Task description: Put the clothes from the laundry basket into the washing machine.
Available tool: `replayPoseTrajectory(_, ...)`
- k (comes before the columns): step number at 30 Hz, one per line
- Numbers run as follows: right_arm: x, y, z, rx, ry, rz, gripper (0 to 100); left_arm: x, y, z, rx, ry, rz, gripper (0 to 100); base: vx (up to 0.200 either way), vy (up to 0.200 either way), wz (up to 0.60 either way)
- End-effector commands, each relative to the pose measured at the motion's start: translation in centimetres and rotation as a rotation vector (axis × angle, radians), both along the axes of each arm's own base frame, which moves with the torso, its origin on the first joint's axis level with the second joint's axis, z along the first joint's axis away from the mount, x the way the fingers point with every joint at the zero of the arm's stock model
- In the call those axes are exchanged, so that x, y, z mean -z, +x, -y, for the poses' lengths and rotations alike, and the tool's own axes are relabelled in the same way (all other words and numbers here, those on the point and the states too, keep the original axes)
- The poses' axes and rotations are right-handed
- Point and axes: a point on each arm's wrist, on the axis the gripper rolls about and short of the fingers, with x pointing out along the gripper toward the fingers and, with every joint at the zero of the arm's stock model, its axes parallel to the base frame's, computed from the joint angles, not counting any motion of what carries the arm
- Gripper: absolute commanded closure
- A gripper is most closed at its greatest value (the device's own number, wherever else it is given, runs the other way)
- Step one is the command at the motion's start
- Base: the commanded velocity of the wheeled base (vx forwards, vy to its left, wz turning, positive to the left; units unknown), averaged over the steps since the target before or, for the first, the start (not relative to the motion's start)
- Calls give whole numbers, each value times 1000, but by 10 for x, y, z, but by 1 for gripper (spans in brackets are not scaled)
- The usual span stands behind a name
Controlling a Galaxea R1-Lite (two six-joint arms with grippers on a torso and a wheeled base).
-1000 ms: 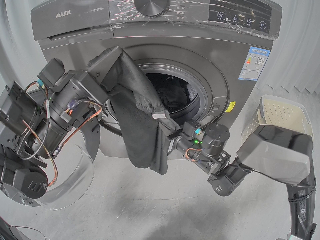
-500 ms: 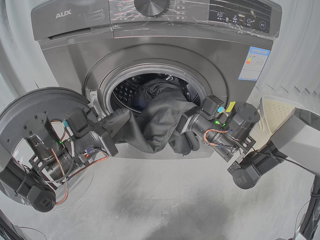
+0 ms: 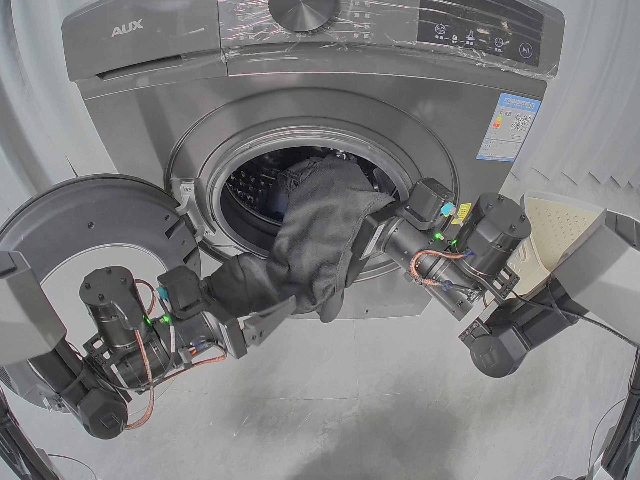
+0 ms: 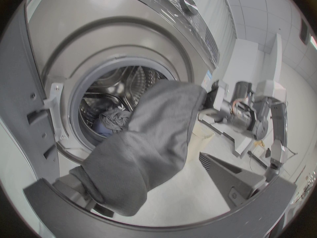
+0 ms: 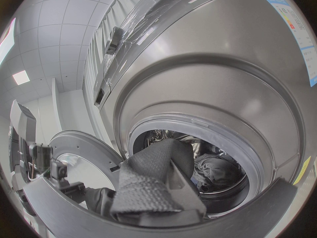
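Gripping dark garment (image 3: 320, 235): right hand (image 3: 362, 233) (at drum (image 3: 257, 188))

The washing machine (image 3: 320, 101) is showing a smooth, satin grey metallic shell, with crinkled glossy plastic film (image 3: 393, 35) clinging over its control panel (image 3: 467, 25) and a brushed-metal dial (image 3: 301, 1) gleaming beside it. In its mouth a dark grey garment (image 3: 320, 235) is hanging matt and soft — finely knitted cloth — while the drum (image 4: 132, 80) behind is glinting as bright ribbed metal. Right of the machine, a laundry basket (image 3: 567, 225) is looking like matt cream plastic.
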Motion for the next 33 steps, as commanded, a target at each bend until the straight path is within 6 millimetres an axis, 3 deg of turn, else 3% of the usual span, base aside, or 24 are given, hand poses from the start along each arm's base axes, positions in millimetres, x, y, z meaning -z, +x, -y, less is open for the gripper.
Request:
replayPoseTrajectory(1, -1, -1, 0, -1, 3, 4, 100, 31, -3, 0, 36, 74, -74, 0, 0, 0, 0)
replayPoseTrajectory(7, -1, -2, -2, -9, 2, 3, 100, 57, -12, -4, 75, 189, -118, 0, 0, 0, 0)
replayPoseTrajectory(17, 2, -2, -3, -10, -1, -1, 100, 62, -22, -6, 110, 223, -134, 0, 0, 0, 0)
replayPoseTrajectory(21, 0, -3, -3, -10, -1, -1, 100, 49, -16, -2, 106, 196, -68, 0, 0, 0, 0)
replayPoseTrajectory(26, 3, -8, -7, -26, -8, -9, 100, 27, 6, 20, 106, 118, 44, 0, 0, 0, 0)
replayPoseTrajectory(33, 5, -18, -21, -63, -9, -14, 100, 29, 30, 45, 93, 69, 74, 0, 0, 0, 0)
